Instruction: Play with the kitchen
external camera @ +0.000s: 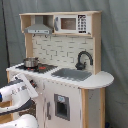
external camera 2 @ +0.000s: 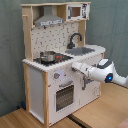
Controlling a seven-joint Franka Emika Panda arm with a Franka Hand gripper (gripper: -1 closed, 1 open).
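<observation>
The kitchen (external camera: 65, 55) (external camera 2: 55, 50) is a white and light-wood toy unit with a tile-patterned back and a grey hood (external camera: 39, 29). A small metal pot (external camera: 31, 62) (external camera 2: 47, 56) stands on the black-red hob. The sink (external camera: 72, 74) with its black faucet (external camera 2: 75, 39) is beside the hob. My gripper (external camera 2: 76, 67) (external camera: 34, 92) is at the kitchen's front, just under the counter edge, beside the knobs (external camera 2: 56, 76) and above the oven door (external camera 2: 64, 96). The white arm reaches in from the second exterior view's right.
A toy microwave (external camera: 70, 23) sits in the top shelf. The kitchen stands on a wooden surface (external camera 2: 100, 112). A grey curtain (external camera: 115, 50) hangs behind it. The arm's lower links fill the first exterior view's bottom left corner.
</observation>
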